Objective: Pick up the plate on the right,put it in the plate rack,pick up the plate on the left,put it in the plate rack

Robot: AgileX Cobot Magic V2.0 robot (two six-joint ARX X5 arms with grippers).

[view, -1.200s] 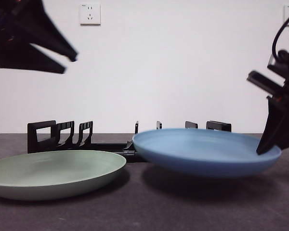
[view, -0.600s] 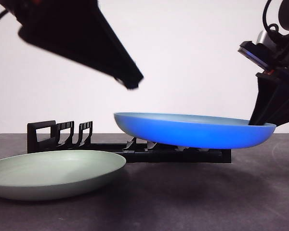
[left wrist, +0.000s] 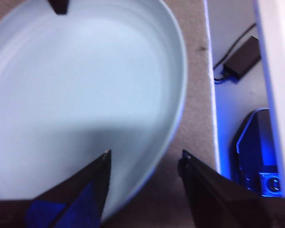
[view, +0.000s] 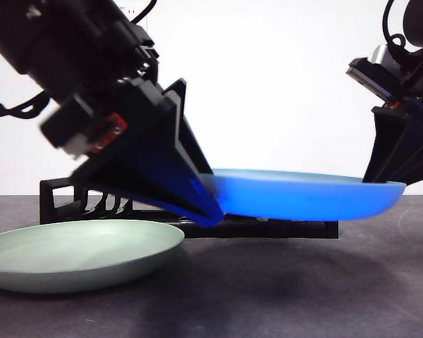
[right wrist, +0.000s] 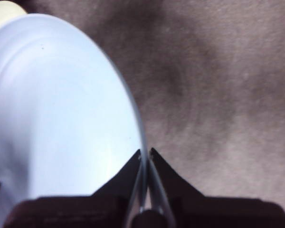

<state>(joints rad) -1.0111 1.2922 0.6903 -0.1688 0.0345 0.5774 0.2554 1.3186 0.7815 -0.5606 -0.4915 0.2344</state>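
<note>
The blue plate (view: pixel 303 197) hangs level just above the table, in front of the black plate rack (view: pixel 62 193). My right gripper (view: pixel 382 182) is shut on its right rim, which the right wrist view shows pinched between the jaws (right wrist: pixel 146 153) with the plate (right wrist: pixel 61 109) spreading away from them. My left gripper (view: pixel 213 211) is open at the plate's left rim. In the left wrist view (left wrist: pixel 145 154) one jaw is over the plate's (left wrist: pixel 76 85) inside and the other is outside the rim. The pale green plate (view: pixel 77 250) lies flat on the table at the left.
The rack's long base (view: pixel 296 227) runs behind and under the blue plate. Past the table's edge, the left wrist view shows a black adapter with its cable (left wrist: pixel 242 59) and a dark device (left wrist: pixel 256 142).
The left arm swung down from the top left to the blue plate's left rim. The right gripper raised the plate off the table and levelled it.
</note>
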